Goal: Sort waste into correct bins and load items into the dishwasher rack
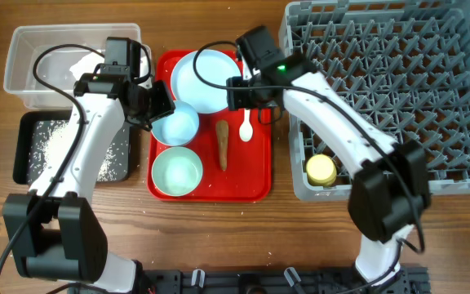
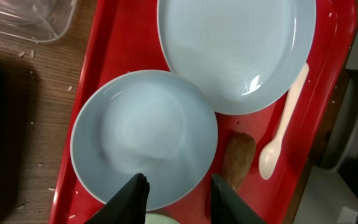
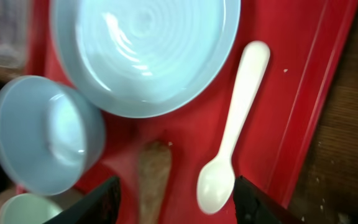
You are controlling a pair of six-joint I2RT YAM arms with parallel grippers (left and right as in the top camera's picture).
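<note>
The right claw (image 3: 176, 202) stands spread over the red tray (image 1: 255, 175) and grips nothing. The white spoon (image 3: 229, 137) lies flat on the tray with its bowl end in the gap between the two fingers, nearer the 3 o'clock finger and clear of both; its handle runs away toward 1 o'clock. The brown cone (image 3: 154, 180) lies in the same gap, toward the 9 o'clock finger; the pale-blue plate (image 3: 148, 50) sits at 11 o'clock of this claw.

The left claw (image 2: 179, 199) has its fingers partly apart, well above the near rim of the pale-blue bowl (image 2: 135, 137); one finger is over the bowl's inside and the other just outside its wall. They do not press the wall. The bowl meets the plate's rim at its 1 o'clock side.

From overhead, taking the red tray as the dial, the plate is at 12 o'clock, the pale-blue bowl at 10 and the mint-green bowl (image 1: 176, 172) at 7. The grey rack (image 1: 398, 90) stands at 3 o'clock, with the yellow cup (image 1: 321, 170) in its 7 o'clock corner. The clear tub (image 1: 23, 82) is at 10 o'clock; the black tray (image 1: 21, 147), at 9, is strewn with rice grains (image 1: 51, 143).
</note>
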